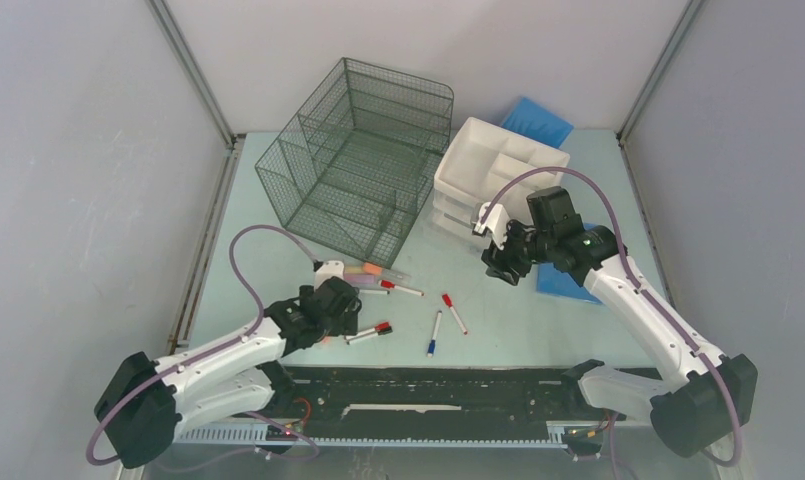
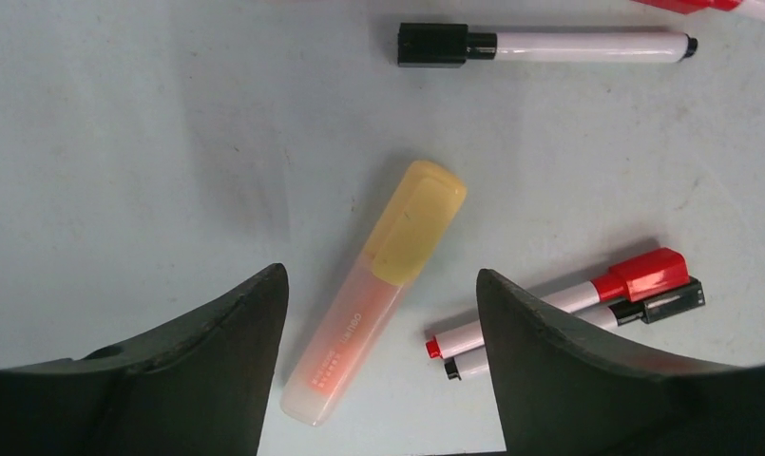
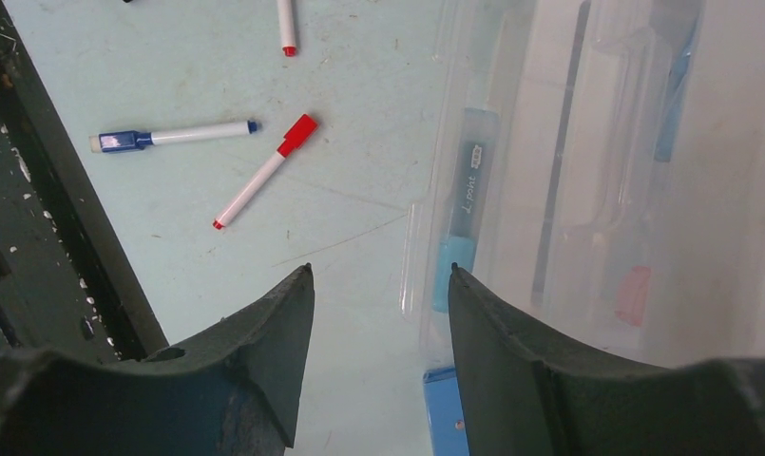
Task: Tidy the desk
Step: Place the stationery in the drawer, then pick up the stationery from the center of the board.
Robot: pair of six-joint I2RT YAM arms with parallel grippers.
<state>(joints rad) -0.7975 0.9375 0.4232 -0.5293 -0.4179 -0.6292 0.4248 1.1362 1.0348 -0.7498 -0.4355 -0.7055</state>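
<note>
The desk (image 1: 268, 255) is a pale mint-green tabletop with pens scattered near its front. My left gripper (image 1: 336, 308) is open and low over the desk. In the left wrist view its jaws (image 2: 382, 271) straddle a pale orange highlighter with a yellow cap (image 2: 378, 285) without touching it. A red-capped and a black-capped marker (image 2: 568, 304) lie side by side partly beneath the right finger. My right gripper (image 1: 500, 262) is open and empty in front of the white drawer unit (image 1: 498, 165). In the right wrist view (image 3: 380, 268) it hovers by a translucent drawer (image 3: 587, 171).
A dark wire-mesh organizer (image 1: 363, 160) stands at the back middle. A blue notebook (image 1: 568, 280) lies under the right arm and another blue item (image 1: 538, 120) lies behind the drawers. Loose markers include a black-capped one (image 2: 540, 44), a blue-capped one (image 1: 434, 333) and a red-capped one (image 1: 454, 313).
</note>
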